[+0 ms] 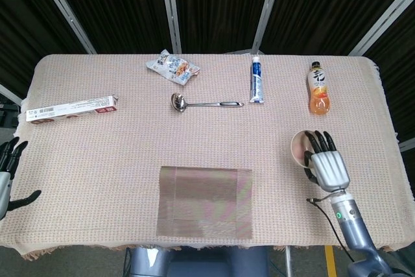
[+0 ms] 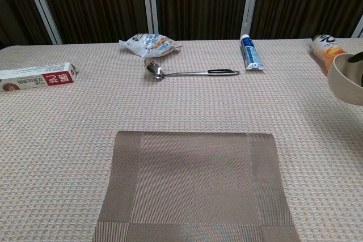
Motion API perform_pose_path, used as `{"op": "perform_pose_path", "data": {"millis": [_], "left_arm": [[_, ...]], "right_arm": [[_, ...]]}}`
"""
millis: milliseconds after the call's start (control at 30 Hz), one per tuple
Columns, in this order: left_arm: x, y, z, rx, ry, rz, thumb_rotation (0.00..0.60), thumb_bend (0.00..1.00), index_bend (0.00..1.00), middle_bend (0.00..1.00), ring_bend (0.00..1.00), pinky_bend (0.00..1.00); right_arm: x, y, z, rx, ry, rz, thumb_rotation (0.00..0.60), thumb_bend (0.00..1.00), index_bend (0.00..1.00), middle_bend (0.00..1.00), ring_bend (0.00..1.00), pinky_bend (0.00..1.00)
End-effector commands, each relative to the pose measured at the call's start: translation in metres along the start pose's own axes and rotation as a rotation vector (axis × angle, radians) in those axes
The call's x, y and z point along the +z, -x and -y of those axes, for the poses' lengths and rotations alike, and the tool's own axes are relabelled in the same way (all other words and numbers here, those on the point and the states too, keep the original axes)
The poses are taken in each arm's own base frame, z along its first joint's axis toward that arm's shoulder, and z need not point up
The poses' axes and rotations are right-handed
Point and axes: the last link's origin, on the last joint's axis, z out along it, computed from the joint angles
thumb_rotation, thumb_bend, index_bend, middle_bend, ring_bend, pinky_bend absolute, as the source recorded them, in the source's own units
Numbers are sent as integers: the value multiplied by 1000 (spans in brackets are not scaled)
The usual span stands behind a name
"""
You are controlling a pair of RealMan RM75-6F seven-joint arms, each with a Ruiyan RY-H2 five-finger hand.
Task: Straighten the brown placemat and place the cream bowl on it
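Head view: 1 placemat (image 1: pixel 205 202), 1 bowl (image 1: pixel 299 146).

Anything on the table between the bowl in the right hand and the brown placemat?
Nothing: the head view shows only bare tablecloth between the cream bowl, held by the right hand, and the brown placemat.

Table (image 1: pixel 130 134) under a beige woven cloth, with six things resting on it

The brown placemat (image 1: pixel 205 202) lies flat and square at the near edge. Directly beyond the placemat sits a steel ladle (image 1: pixel 204 102), handle pointing right. Left of the ladle lies a long red-and-white box (image 1: pixel 71 109); just behind the ladle, a snack packet (image 1: pixel 172 67); right of the ladle, a toothpaste tube (image 1: pixel 257 80), then an orange drink bottle (image 1: pixel 318 88).
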Motion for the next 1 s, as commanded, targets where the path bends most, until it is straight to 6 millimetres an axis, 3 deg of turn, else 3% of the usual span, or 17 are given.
{"op": "perform_pose_path", "data": {"millis": [33, 200, 267, 333, 367, 400, 467, 700, 867, 1000], "left_arm": [[2, 1, 0, 2, -4, 3, 600, 0, 0, 0, 0, 0], [5, 4, 2, 10, -17, 12, 600, 0, 0, 0, 0, 0], [6, 5, 2, 12, -20, 15, 600, 0, 0, 0, 0, 0], [6, 6, 2, 14, -22, 18, 600, 0, 0, 0, 0, 0], [7, 7, 2, 16, -24, 19, 600, 0, 0, 0, 0, 0], [7, 7, 2, 18, -24, 21, 600, 0, 0, 0, 0, 0], [7, 8, 2, 20, -26, 24, 600, 0, 0, 0, 0, 0], [6, 10, 1, 21, -22, 28, 600, 0, 0, 0, 0, 0], [6, 10, -6, 7, 26, 22, 600, 0, 0, 0, 0, 0], [5, 18, -25, -16, 177, 30, 600, 0, 1, 0, 0, 0]], "right_arm": [[43, -2, -25, -30, 110, 64, 600, 386, 773, 10, 0, 0], [62, 7, -37, -52, 177, 113, 600, 382, 770, 10, 0, 0], [64, 9, -38, -61, 186, 122, 600, 355, 532, 5, 0, 0], [66, 12, -41, -81, 193, 132, 600, 206, 81, 0, 0, 0], [67, 15, -43, -97, 198, 145, 600, 140, 7, 0, 0, 0], [66, 19, -44, -104, 201, 170, 600, 61, 0, 0, 0, 0], [66, 22, -45, -92, 207, 197, 600, 5, 0, 0, 0, 0], [48, 7, -46, -5, 207, 111, 600, 0, 0, 0, 0, 0], [19, -16, -49, 110, 193, -4, 600, 0, 0, 0, 0, 0], [-15, -38, -42, 204, 132, -96, 600, 0, 0, 0, 0, 0]]}}
